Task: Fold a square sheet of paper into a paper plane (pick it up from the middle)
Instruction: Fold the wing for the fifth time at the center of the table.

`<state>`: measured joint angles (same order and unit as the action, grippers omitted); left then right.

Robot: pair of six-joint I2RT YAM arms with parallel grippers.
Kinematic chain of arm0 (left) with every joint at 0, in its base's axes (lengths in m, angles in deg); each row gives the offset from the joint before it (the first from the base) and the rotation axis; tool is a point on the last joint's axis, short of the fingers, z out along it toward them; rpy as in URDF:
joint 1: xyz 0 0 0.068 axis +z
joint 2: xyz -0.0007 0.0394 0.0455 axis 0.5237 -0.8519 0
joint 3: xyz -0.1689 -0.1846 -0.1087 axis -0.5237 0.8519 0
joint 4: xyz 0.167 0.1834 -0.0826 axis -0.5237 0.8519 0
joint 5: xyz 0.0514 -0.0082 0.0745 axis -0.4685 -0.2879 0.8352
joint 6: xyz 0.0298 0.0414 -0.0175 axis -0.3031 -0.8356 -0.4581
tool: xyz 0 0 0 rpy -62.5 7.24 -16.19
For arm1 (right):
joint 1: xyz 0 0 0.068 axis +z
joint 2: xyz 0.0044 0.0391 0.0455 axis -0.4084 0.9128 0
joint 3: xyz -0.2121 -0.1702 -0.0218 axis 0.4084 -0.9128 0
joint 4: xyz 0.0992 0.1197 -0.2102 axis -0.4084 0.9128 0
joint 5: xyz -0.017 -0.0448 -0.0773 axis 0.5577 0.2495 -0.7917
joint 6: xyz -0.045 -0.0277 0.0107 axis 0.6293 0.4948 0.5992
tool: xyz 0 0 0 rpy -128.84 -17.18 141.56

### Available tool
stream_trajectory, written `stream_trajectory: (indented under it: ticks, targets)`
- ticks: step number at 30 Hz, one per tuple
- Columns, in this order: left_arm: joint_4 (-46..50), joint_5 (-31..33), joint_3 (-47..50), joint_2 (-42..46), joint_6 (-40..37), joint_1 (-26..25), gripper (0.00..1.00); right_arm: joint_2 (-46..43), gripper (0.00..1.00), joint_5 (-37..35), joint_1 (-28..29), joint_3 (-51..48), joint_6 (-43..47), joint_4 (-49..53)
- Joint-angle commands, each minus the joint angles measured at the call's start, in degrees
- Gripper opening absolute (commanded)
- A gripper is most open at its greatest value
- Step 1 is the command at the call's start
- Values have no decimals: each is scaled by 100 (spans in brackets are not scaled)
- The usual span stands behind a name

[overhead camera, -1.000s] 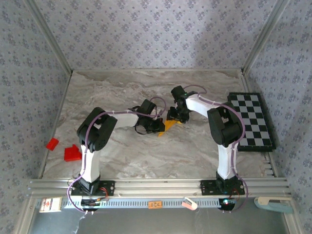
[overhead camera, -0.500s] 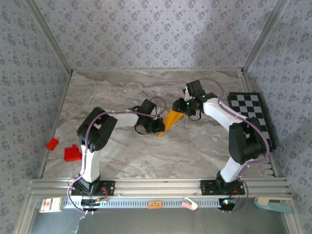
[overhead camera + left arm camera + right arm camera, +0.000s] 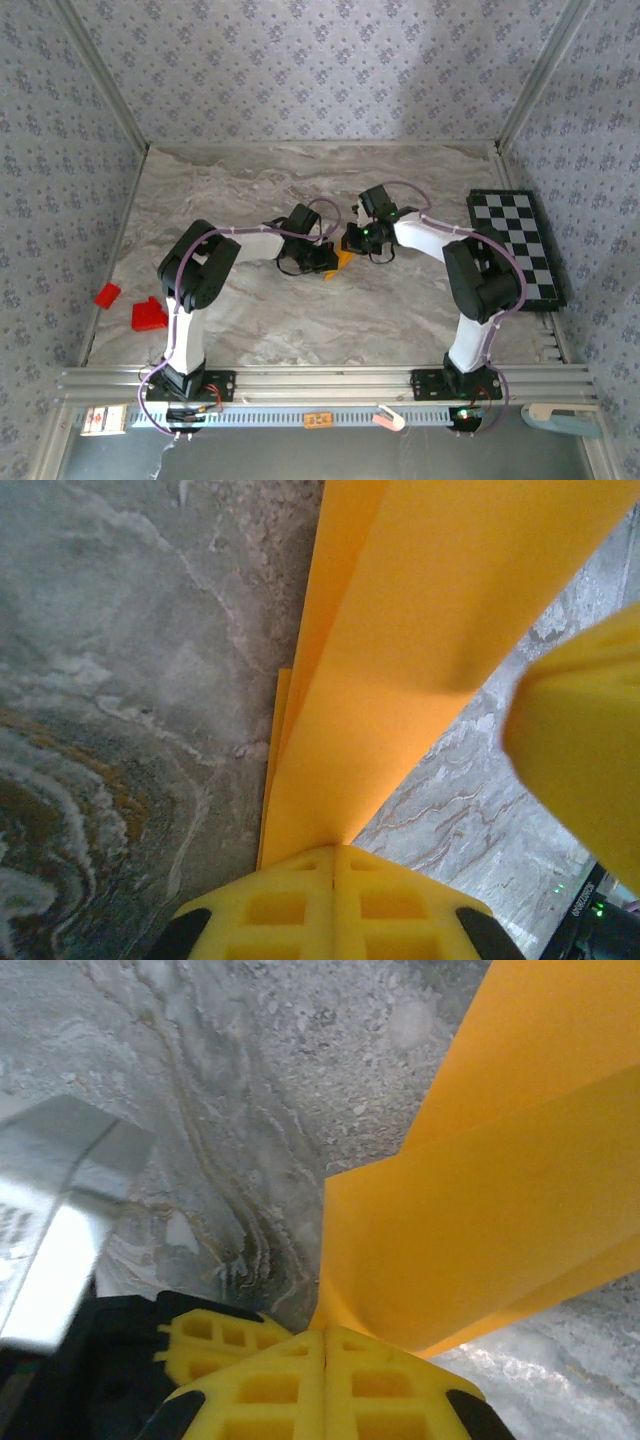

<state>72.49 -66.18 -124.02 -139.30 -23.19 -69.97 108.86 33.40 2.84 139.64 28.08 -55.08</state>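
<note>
Nearest the camera, the two arm bases sit on the aluminium rail, below and left of the flat black-and-white checkerboard. A little farther in, two small red blocks lie on the grey marbled table, well apart from the checkerboard on its far left.

Farther in, left of the checkerboard and near the table's middle, the left gripper is clamped on the folded orange-yellow paper sheet. Its wrist view shows the yellow pads pressed together at the left gripper, with the paper rising out of the seam in layered folds above the marble. The left arm stands where it did a second ago.

Just beyond, between the left gripper and the checkerboard, the right gripper meets the paper's other end. Its own camera shows the right gripper with its pads together and the paper fanning up from between them, so it grips the sheet.

Half a second ago the right gripper was farther back and nearer the checkerboard, its jaws partly parted, and a long orange strip showed between the two grippers. Now it has come back toward the left gripper and closed, its elbow has swung away from the checkerboard's near corner, and a small orange wedge shows between them.
</note>
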Motion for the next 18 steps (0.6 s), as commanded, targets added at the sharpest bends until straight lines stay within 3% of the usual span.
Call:
stream_trajectory:
  ticks: [1, 18]
  targets:
    - [199, 280, 150, -117, 28, 7, 1, 201, 1, 119, 15, 24, 30, -94]
    - [216, 263, 143, -104, 37, 7, 0, 718, 1, -39, -63, 99, 209, -5]
